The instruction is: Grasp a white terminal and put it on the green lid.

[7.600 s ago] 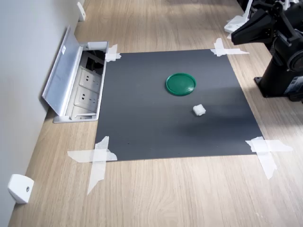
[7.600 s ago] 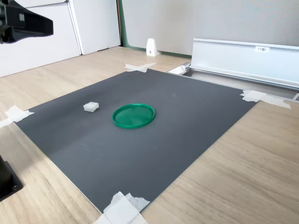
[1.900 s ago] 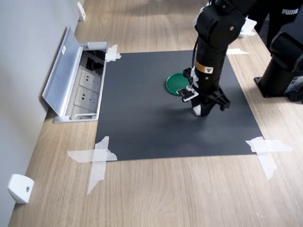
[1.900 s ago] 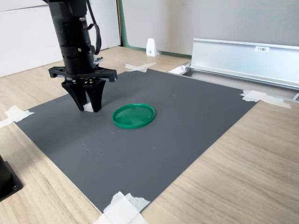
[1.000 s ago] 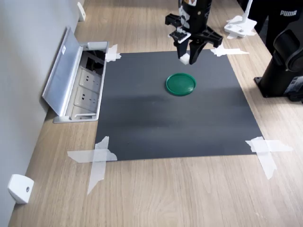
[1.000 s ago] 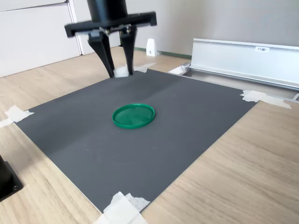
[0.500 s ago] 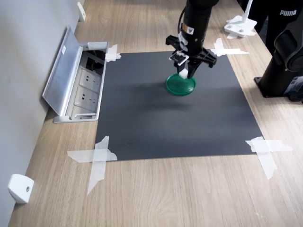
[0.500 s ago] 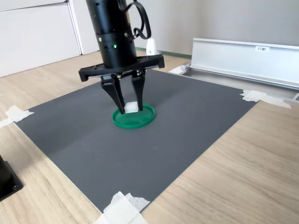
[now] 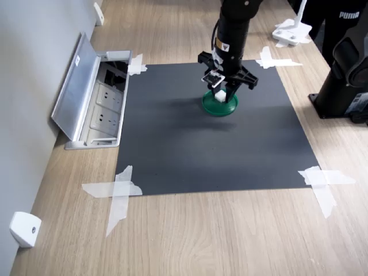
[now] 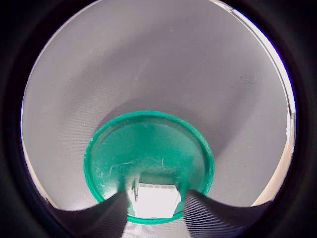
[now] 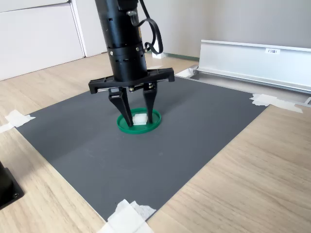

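The green lid (image 9: 230, 108) (image 11: 156, 119) (image 10: 148, 144) lies on the dark mat (image 9: 172, 149), in the far half in the first exterior view. My gripper (image 9: 221, 95) (image 11: 139, 121) (image 10: 157, 206) points straight down over the lid, fingertips at its surface. The small white terminal (image 9: 220, 96) (image 11: 140, 119) (image 10: 157, 200) sits between the two fingers and rests on the lid near its middle. The fingers stand close against the terminal's two sides; the wrist view shows hardly any gap.
An open floor socket box with a raised silver flap (image 9: 86, 98) (image 11: 252, 60) borders the mat. White tape crosses (image 9: 118, 192) hold the mat's corners. A black arm base (image 9: 345, 86) stands at the first exterior view's right. A white wedge box (image 9: 24, 229) lies by the wall.
The gripper carried the terminal from the mat up and over to the lid, then came down; it set the terminal on the lid and its fingers are now opening.
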Tool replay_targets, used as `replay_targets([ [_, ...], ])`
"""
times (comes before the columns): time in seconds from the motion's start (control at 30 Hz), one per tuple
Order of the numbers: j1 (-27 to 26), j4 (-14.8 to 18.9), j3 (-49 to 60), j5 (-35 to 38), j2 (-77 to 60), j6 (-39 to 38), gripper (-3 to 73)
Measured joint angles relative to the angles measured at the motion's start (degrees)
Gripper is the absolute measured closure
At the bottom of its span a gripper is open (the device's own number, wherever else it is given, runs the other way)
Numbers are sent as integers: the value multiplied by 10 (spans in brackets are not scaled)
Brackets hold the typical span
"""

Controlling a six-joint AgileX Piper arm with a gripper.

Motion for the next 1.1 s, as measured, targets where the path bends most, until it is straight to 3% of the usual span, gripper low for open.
replay_targets([
  [0.17,0,18,-3,-3,-43,1,33],
  [0.37,0,67,-59,10,-166,24,39],
  [0.5,0,97,-107,20,-251,65,152],
  [0.67,0,114,-112,19,-352,162,439],
  [0.73,0,115,-95,-5,-393,202,575],
  [0.8,0,115,-72,-45,-433,237,651],
  [0.97,0,115,13,-159,-542,293,698],
  [1.1,0,115,88,-191,-628,299,700],
])
